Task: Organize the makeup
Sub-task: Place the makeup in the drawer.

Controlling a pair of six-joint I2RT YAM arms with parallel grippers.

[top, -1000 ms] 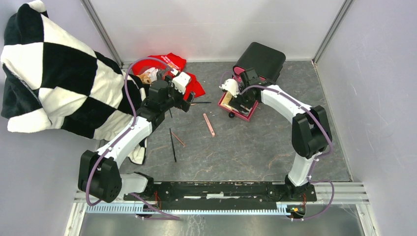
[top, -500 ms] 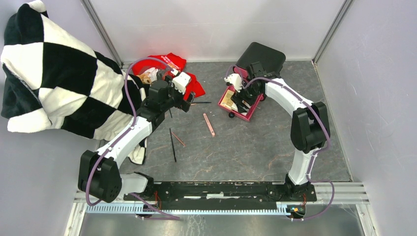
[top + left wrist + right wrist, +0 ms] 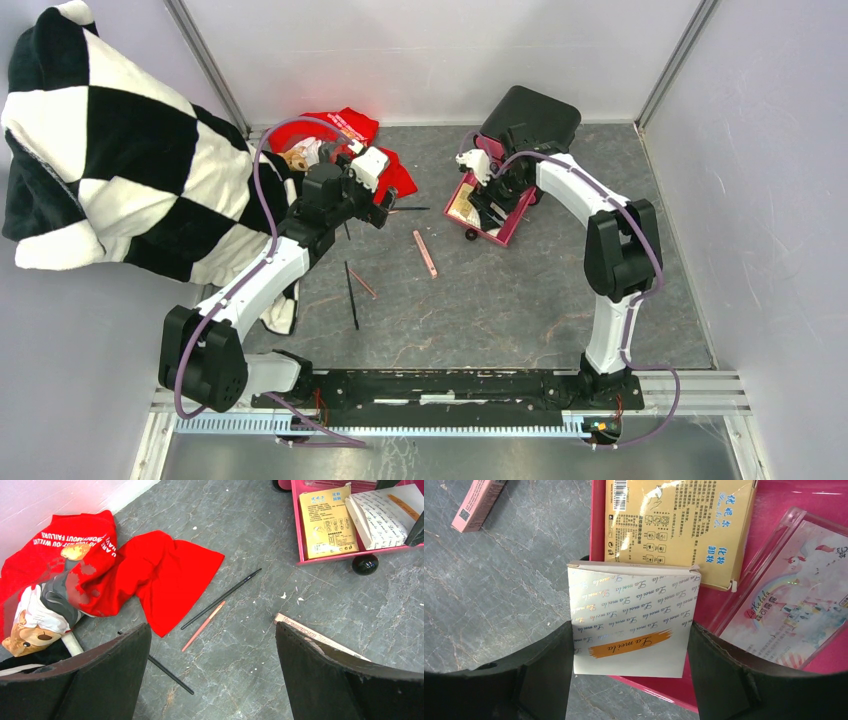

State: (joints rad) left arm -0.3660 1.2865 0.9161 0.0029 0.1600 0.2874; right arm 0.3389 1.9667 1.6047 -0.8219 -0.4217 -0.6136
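My right gripper (image 3: 629, 641) is shut on the white square card (image 3: 634, 617), gripped by its two side edges over the near rim of the pink drawer (image 3: 597, 535). A yellow packet (image 3: 674, 525) and a clear unicorn case (image 3: 794, 600) lie in that drawer. The pink stick (image 3: 425, 253) lies on the table left of the drawer (image 3: 508, 234). My left gripper (image 3: 212, 650) hangs open and empty above bare table. Just ahead of it lie a black pencil (image 3: 220, 600) and a coral pencil (image 3: 202, 626); a second black pencil (image 3: 170, 675) lies below the left finger.
The red cloth (image 3: 165, 575) with a small bear toy (image 3: 30, 630) lies at the back left. The black box (image 3: 530, 120) stands behind the drawer. A black-and-white checkered blanket (image 3: 100, 150) covers the far left. A black knob (image 3: 365, 564) sticks out from the drawer front.
My right gripper has shifted a little back and right along the drawer, the white card still in it. The left arm has not moved.
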